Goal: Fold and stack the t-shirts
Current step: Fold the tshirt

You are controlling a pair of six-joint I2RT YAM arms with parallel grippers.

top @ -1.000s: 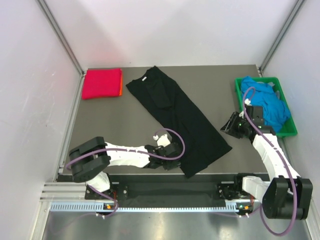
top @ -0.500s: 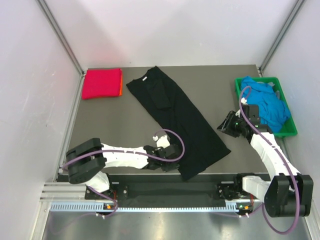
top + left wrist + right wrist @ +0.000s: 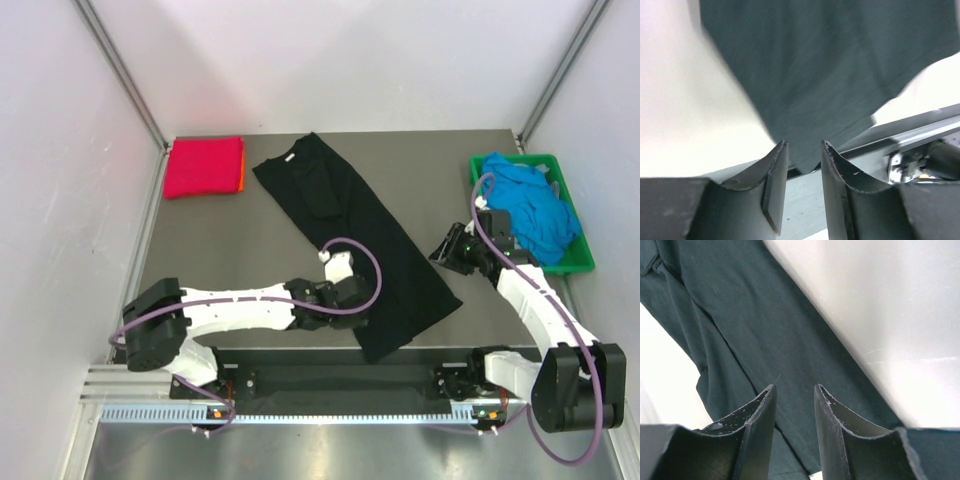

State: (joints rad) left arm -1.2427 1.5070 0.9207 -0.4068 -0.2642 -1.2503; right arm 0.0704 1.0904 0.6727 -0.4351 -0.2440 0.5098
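Left gripper (image 3: 352,308), seen from above, sits low at the near left edge of the black t-shirt (image 3: 350,225) spread diagonally on the table (image 3: 220,250), and the right gripper (image 3: 443,254) is at its right edge; a folded magenta-red t-shirt (image 3: 204,166) lies on an orange t-shirt (image 3: 242,178) far left, with blue t-shirts (image 3: 530,210) in the green crate (image 3: 583,265). From the left wrist, its fingers (image 3: 775,175) stand slightly apart, with the hem just beyond their tips and nothing pinched. From the right wrist, the fingers (image 3: 760,425) are likewise parted above the black cloth, empty.
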